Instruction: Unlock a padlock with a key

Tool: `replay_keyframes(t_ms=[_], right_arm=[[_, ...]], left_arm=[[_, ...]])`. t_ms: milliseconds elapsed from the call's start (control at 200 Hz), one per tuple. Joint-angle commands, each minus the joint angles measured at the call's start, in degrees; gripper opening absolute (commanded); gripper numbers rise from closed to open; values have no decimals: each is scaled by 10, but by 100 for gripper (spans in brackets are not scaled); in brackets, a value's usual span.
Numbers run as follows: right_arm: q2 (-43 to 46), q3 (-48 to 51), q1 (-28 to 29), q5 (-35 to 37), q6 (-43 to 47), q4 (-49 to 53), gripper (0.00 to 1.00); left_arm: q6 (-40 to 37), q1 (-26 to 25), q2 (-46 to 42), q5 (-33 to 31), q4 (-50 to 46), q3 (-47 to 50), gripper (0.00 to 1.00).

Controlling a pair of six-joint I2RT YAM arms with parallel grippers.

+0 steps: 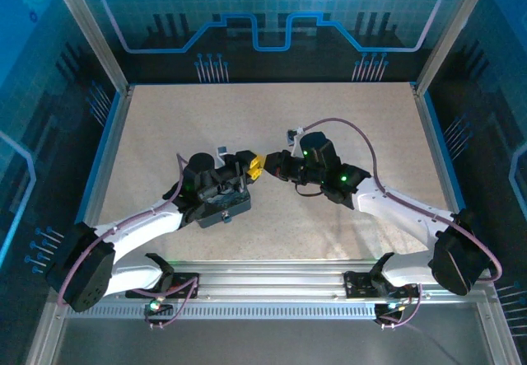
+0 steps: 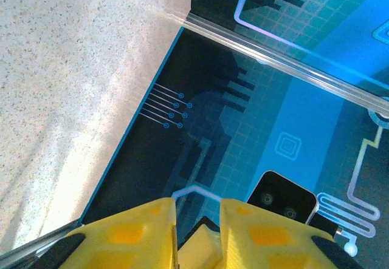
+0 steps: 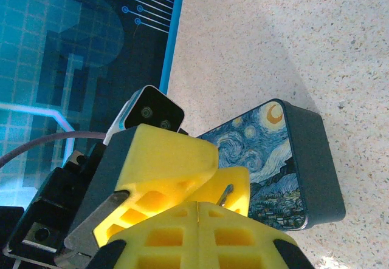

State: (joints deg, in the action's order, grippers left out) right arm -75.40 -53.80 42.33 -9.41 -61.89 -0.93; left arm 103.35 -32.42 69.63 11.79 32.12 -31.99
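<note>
Overhead, left gripper and right gripper meet tip-to-tip; the right wrist view adds a silvery sliver at one o'clock of the right's pressed-together fingers. Left's grip: cannot tell.

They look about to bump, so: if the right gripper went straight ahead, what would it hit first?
Probably the left gripper, sitting directly in front of the right gripper; how much gap remains between them is unclear.

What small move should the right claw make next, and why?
Probably hold still, then open the right claw once the left claw has closed on the small piece: the two almost touch, and a small silvery piece shows there. Whether it is the key is unclear.
</note>
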Motion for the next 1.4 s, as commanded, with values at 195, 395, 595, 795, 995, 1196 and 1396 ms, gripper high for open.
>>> replay_keyframes(t_ms=[195,395,595,795,995,1196,1396], right_arm=[[11,-8,2,10,5,-1,0],[17,-4,-1,8,4,-5,0],[47,31,-15,-4,8,-32,10],[111,143,-37,-28,4,-201,33],[134,167,-42,-64,38,-322,44],[94,138,-23,-82,29,-401,46],[61,105,-12,-78,29,-413,46]], left_arm=[[-9,-3,-15,-9,-11,9,12],[-24,-4,-17,-12,-16,7,0],[-153,-3,-47,-45,-45,-24,0],[-322,-3,-88,-75,-27,-42,0],[-399,-11,-87,-65,102,-32,0],[-437,-36,-82,-71,147,-37,0],[-439,-46,-79,-73,144,-40,0]])
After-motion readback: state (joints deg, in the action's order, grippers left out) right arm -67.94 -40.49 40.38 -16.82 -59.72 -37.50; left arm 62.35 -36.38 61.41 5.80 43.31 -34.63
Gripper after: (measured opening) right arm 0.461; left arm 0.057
